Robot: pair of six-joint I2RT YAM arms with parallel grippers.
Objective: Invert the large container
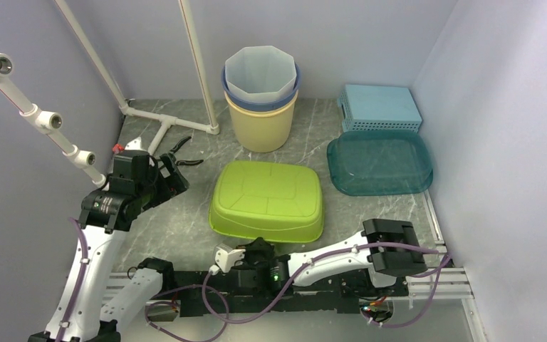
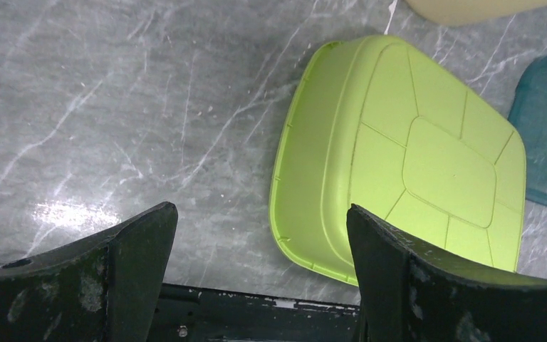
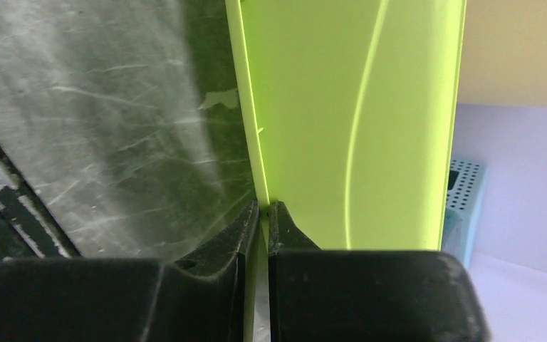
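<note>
Lime-green plastic tub lies bottom-up, R gripper pinching its near rim, L gripper jaws spread; I judge only release left.

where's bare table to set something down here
Bare table lies left of the green basin, toward the left gripper, and a narrower strip between the stacked buckets and the blue basket. Crowded on the right, where the teal tray sits by the basket; the right gripper pinches the basin's near rim.
</note>
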